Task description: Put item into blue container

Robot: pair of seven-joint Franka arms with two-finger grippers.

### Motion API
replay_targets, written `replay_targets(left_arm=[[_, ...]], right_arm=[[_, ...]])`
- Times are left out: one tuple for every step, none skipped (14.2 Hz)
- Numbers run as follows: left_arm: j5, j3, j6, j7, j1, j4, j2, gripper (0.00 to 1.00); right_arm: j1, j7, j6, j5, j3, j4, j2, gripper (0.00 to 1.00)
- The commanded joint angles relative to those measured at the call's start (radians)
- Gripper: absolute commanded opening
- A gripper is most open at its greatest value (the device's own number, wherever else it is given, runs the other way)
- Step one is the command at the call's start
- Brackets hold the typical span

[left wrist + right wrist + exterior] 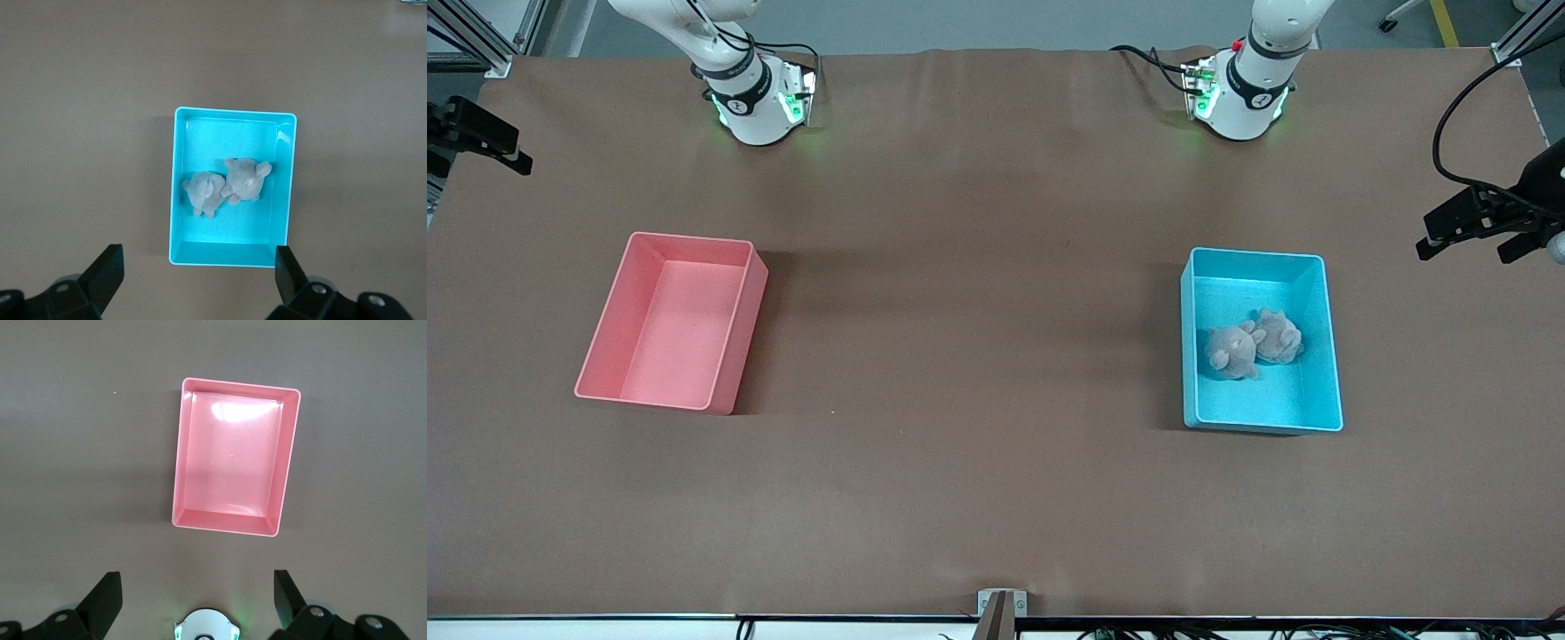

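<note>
Blue container (pixel 1327 356) on tabletop (pixel 978 373) toward left arm's end, w/ 2 grey plush toys (pixel 1252 341) inside, touching each other near the middle. Looks like task done or nearly so: nothing loose on tabletop to fetch. Pink bin (pixel 734 333) toward right arm's end, nothing in it.

Left pincer (pixel 197 283) high over blue container, fingers spread wide, holding nothing. Right pincer (pixel 195 600) high over the pink bin's area, also wide open, nothing held; arm waiting.

Count: 2 bins, 2 toys, 2 arms.
</note>
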Motion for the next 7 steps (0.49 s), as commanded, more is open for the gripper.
replay_targets(left_arm=[[0.010,-0.001,-0.018,0.016,0.001,0.016,0.001,1.00],[0.010,0.000,-0.018,0.016,0.001,0.016,0.004,1.00],[0.010,0.003,-0.018,0.016,0.003,0.016,0.004,1.00],[0.019,0.008,-0.017,0.016,0.003,0.016,0.006,1.00],[0.038,0.008,-0.016,0.019,0.003,0.016,0.010,1.00],[0.041,0.008,-0.016,0.019,0.001,0.016,0.012,1.00],[0.041,0.008,-0.016,0.019,0.001,0.016,0.012,1.00]], right_arm=[[0.002,-0.005,0.005,0.002,0.002,-0.015,-0.023,1.00],[0.004,-0.005,0.005,0.002,0.002,-0.015,-0.023,1.00],[0.004,-0.005,0.005,0.003,0.002,-0.018,-0.024,1.00],[0.005,-0.005,0.002,0.003,0.003,-0.022,-0.024,1.00],[0.005,-0.006,0.002,0.003,0.003,-0.022,-0.026,1.00],[0.005,-0.008,0.002,0.003,0.003,-0.022,-0.024,1.00],[0.005,-0.008,0.000,0.003,0.003,-0.022,-0.024,1.00]])
